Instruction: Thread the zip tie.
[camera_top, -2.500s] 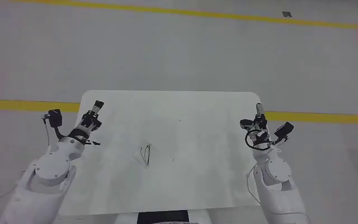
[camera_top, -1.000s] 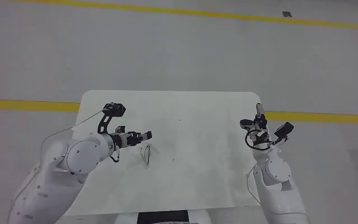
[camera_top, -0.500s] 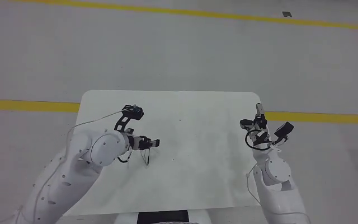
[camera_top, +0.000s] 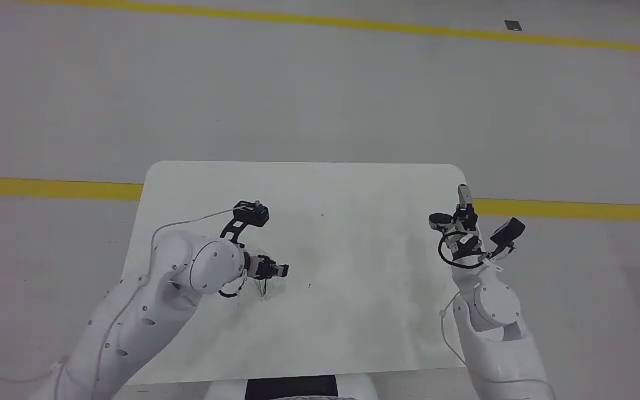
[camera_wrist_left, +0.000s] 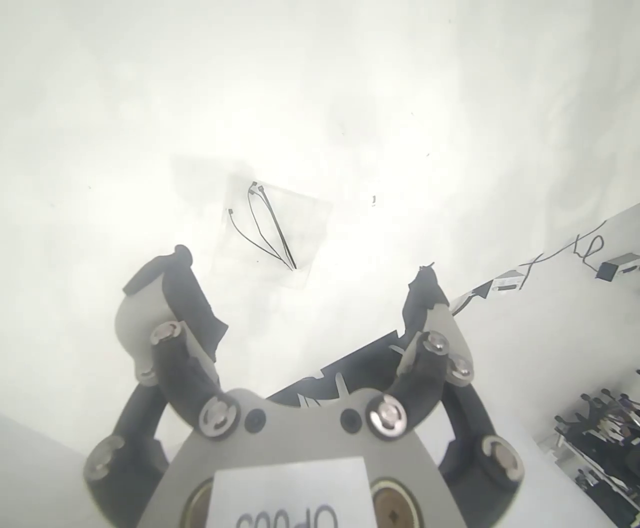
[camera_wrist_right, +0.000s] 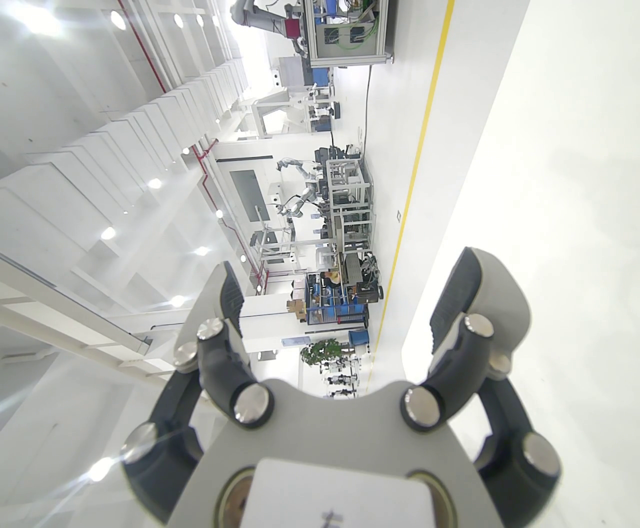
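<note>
Zip ties (camera_wrist_left: 276, 227), black, loose bundle on white table (camera_top: 380, 200).
Left gripper (camera_wrist_left: 300, 272) released, poised over them, frame's lower left-centre; right gripper (camera_wrist_right: 347, 275) released, right table edge.

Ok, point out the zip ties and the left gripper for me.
zip ties (camera_wrist_left: 278, 229), left wrist view, middle of a black strand.
left gripper (camera_wrist_left: 302, 262), left wrist view, midway between its open fingertips.

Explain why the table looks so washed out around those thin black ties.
Left wrist view: bright light glares off the white table, leaving the zip ties as thin dark lines. Right wrist view: ceiling lamps flare. Top view: lighting looks even.
</note>
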